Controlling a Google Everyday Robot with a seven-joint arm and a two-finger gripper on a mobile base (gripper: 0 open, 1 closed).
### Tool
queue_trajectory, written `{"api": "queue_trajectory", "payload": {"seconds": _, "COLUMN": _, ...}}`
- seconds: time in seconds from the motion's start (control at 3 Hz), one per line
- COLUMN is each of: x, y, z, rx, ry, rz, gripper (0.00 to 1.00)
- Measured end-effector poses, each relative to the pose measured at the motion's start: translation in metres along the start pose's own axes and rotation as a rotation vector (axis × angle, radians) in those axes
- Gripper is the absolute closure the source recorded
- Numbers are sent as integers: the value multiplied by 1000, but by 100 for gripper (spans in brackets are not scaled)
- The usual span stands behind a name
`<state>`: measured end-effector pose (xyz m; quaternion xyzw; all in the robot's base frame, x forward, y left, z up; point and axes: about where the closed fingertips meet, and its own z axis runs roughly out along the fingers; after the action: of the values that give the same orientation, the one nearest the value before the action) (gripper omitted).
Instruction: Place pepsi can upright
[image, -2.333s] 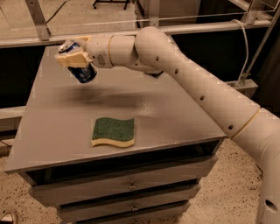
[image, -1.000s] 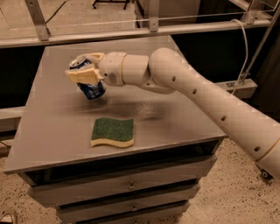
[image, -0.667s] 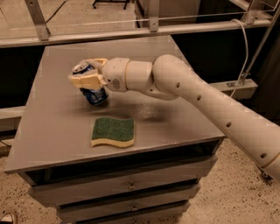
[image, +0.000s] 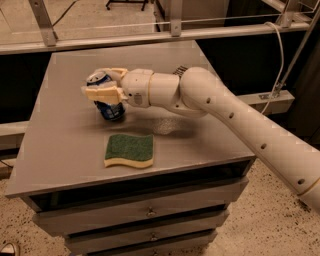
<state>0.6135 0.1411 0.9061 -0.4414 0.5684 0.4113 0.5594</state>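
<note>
the pepsi can (image: 111, 109) is seen near the middle of the grey table (image: 65, 150), just behind the green sponge (image: 129, 149). its long axis is close to vertical, tilted slightly, with the silver top turned up and to the left. whether the base is touching the tabletop cannot be told. the can's upper part is between the opening cream fingers (image: 102, 93) of the gripper (image: 97, 82), one in front, one behind. the drawers (image: 145, 212) below are shut, their contents hidden.
</note>
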Motion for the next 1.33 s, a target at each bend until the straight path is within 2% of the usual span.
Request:
{"api": "queue_trajectory", "payload": {"seconds": 0.33, "x": -1, "y": 0, "z": -2, "rx": -5, "ry": 0, "rz": -2, "gripper": 0}}
{"api": "queue_trajectory", "payload": {"seconds": 1.0, "x": 14, "y": 8, "z": -43, "rx": -78, "ry": 5, "rz": -33, "gripper": 0}}
{"api": "queue_trajectory", "payload": {"seconds": 1.33, "x": 16, "y": 6, "z": -46, "rx": -83, "ry": 16, "rz": -37, "gripper": 0}}
